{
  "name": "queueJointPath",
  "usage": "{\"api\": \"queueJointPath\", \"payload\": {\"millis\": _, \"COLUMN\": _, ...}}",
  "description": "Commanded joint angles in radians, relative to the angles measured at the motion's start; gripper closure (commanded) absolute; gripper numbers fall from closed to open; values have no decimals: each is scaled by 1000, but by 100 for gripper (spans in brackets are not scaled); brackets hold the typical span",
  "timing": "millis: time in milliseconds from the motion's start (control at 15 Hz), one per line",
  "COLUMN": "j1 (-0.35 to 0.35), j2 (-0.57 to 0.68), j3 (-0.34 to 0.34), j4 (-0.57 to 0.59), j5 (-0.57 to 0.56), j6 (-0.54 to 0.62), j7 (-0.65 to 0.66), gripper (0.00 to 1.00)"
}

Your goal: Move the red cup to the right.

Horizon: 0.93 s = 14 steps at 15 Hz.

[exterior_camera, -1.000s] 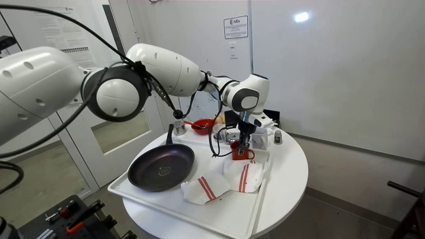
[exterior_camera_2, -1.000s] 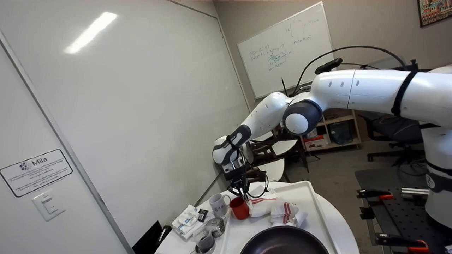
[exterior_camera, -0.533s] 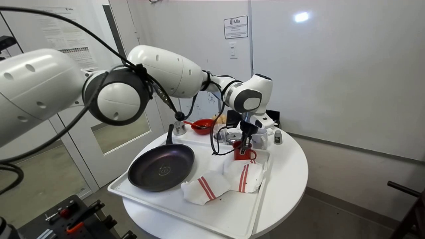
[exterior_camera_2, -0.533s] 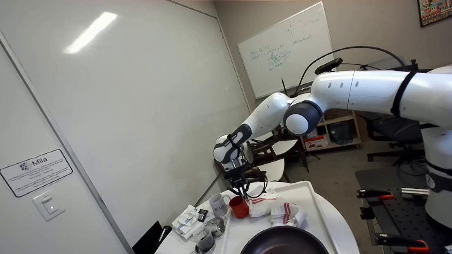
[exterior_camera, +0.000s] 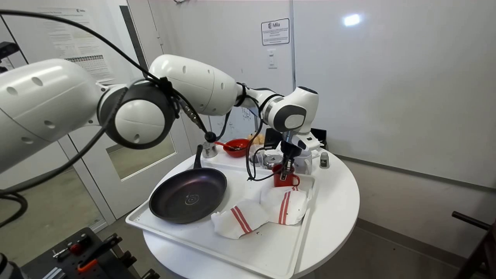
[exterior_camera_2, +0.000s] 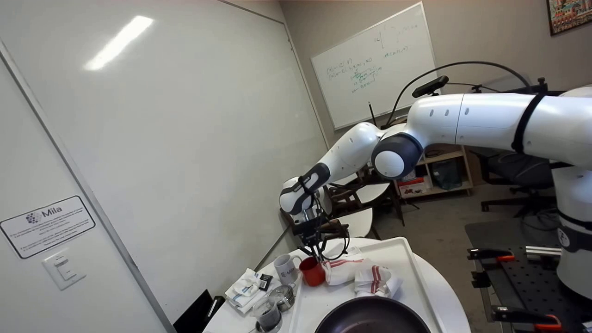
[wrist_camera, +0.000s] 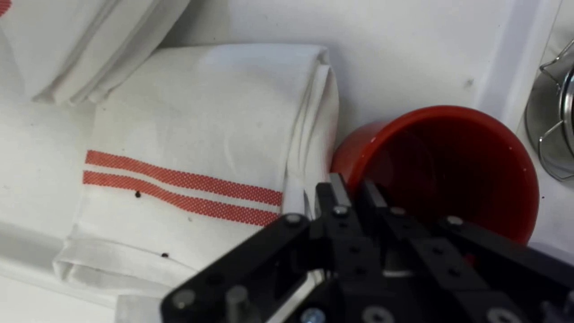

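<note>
The red cup (exterior_camera: 278,181) stands upright at the tray's far edge, its handle (exterior_camera: 296,180) showing on its right side in an exterior view. The cup also shows in an exterior view (exterior_camera_2: 312,274) and, from above, in the wrist view (wrist_camera: 489,166). My gripper (wrist_camera: 352,183) is shut on the cup's rim, one finger inside and one finger outside. The outer finger is beside a folded white cloth with red stripes (wrist_camera: 202,116). Part of the cup is hidden behind the gripper. I cannot tell whether its base touches the tray (exterior_camera: 267,252).
A white mug (exterior_camera_2: 286,269) stands right behind the cup. A metal pot (wrist_camera: 554,130) is beside the tray's edge. A black frying pan (exterior_camera: 188,197) and a second striped cloth (exterior_camera: 240,219) lie on the tray. A red bowl (exterior_camera: 235,149) and a grey shaker (exterior_camera: 324,160) stand farther back.
My gripper and the red cup have moved together slightly to the right in an exterior view, mostly during the first half second. The cloths, pan and mug have not moved.
</note>
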Motion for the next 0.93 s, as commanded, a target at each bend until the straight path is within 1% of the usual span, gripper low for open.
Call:
{"api": "queueJointPath", "payload": {"millis": 0, "j1": -8, "j2": 34, "j3": 10, "j4": 56, "j5": 13, "j6": -25, "j7": 21, "gripper": 59}}
{"api": "queueJointPath", "payload": {"millis": 267, "j1": -8, "j2": 37, "j3": 10, "j4": 58, "j5": 13, "j6": -25, "j7": 27, "gripper": 31}}
{"api": "queueJointPath", "payload": {"millis": 533, "j1": -9, "j2": 36, "j3": 11, "j4": 56, "j5": 14, "j6": -20, "j7": 27, "gripper": 2}}
{"api": "queueJointPath", "payload": {"millis": 600, "j1": -9, "j2": 33, "j3": 11, "j4": 54, "j5": 14, "j6": -19, "j7": 26, "gripper": 0}}
{"api": "queueJointPath", "payload": {"millis": 867, "j1": 5, "j2": 11, "j3": 13, "j4": 30, "j5": 4, "j6": -11, "j7": 8, "gripper": 0}}
